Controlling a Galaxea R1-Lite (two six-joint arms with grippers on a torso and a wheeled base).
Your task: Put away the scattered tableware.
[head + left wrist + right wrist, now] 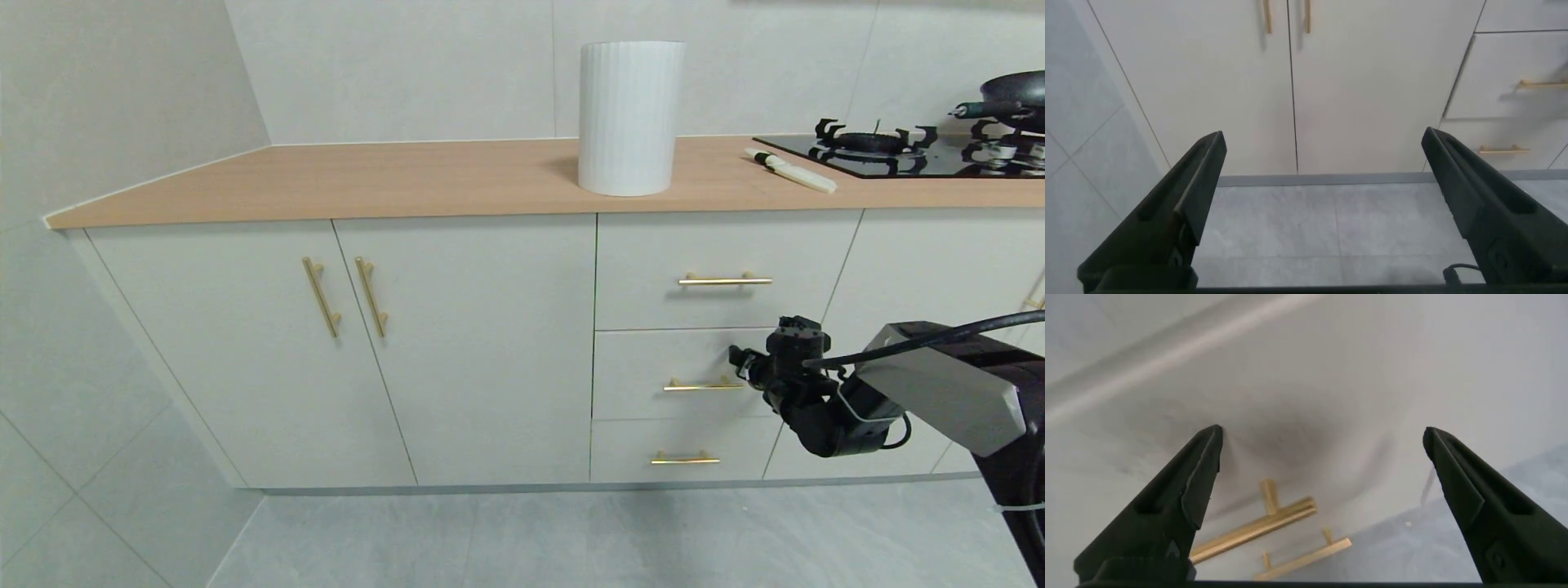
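Note:
A cream-coloured knife [790,171] lies on the wooden countertop [367,180] beside the hob. A tall white ribbed holder [629,118] stands upright mid-counter. My right gripper [744,363] is low in front of the drawer stack, level with the middle drawer's gold handle [704,385] and just to its right. In the right wrist view the right gripper [1323,433] is open and empty, close to the drawer front, with a gold handle [1253,531] beyond its fingers. My left gripper [1323,137] is open and empty, facing the cabinet doors [1290,82] low near the floor.
Three drawers stack under the counter, with a top handle [725,280] and a bottom handle [684,459]. A double-door cabinet [343,343] sits to their left. A black gas hob [890,151] with a dark pan [1012,94] is at the far right. Grey tiled floor [571,539] lies below.

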